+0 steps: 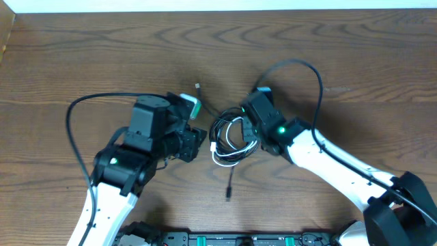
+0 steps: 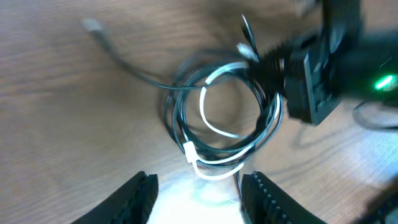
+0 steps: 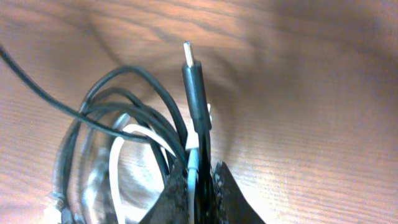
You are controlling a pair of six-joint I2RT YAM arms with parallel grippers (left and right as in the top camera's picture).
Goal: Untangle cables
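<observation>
The cables point(image 1: 229, 140) hang as one tangled coil of thin black cords and a white one above the wooden table. My right gripper point(image 1: 249, 123) is shut on the coil's right side. In the right wrist view its jaws point(image 3: 199, 180) pinch a black cord and the white cord together, and a black plug point(image 3: 196, 87) sticks up past them. My left gripper point(image 1: 198, 140) is at the coil's left edge. In the left wrist view it point(image 2: 199, 196) is open, its fingers point(image 2: 140, 199) standing wide just short of the white loop point(image 2: 211, 168), with nothing between them.
One loose black tail ends in a plug point(image 1: 197, 87) above the coil, another point(image 1: 229, 191) runs toward the front edge. The thicker black arm cords point(image 1: 75, 116) arc over the table left and right. A rack point(image 1: 239, 239) sits at the front edge.
</observation>
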